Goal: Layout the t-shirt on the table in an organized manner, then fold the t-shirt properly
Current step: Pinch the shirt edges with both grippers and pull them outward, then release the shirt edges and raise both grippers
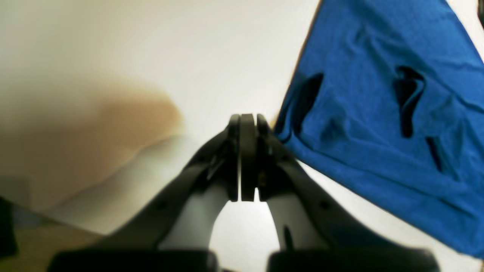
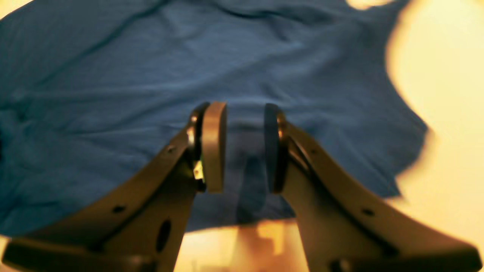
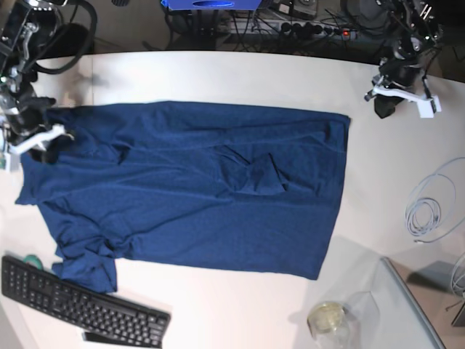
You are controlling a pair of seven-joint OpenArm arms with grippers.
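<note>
The table, white with a curved far edge, carries the t-shirt spread across its middle, hem toward the base view's right, collar end toward its left. The body lies mostly flat. A raised pucker sits near the centre, and the near-left sleeve is bunched just beside the keyboard. A coiled cable and a clear jar lie off the cloth on the right.

The left gripper hangs over bare table just beside the far hem corner. Its jaws are pressed together and no cloth is visible between them; the blue fabric edge passes close to their right. The right gripper sits low over the collar end with its jaws narrowly parted. Cloth lies under and between the pads, but whether they pinch it cannot be told.

Judgement: layout is nearly finished and folding not begun. To do this step well, the hem corner needs a real pinch on the fabric edge. Both ends should then draw apart evenly, low over the surface, to flatten the centre pucker. The bunched sleeve wants spreading before any fold.
</note>
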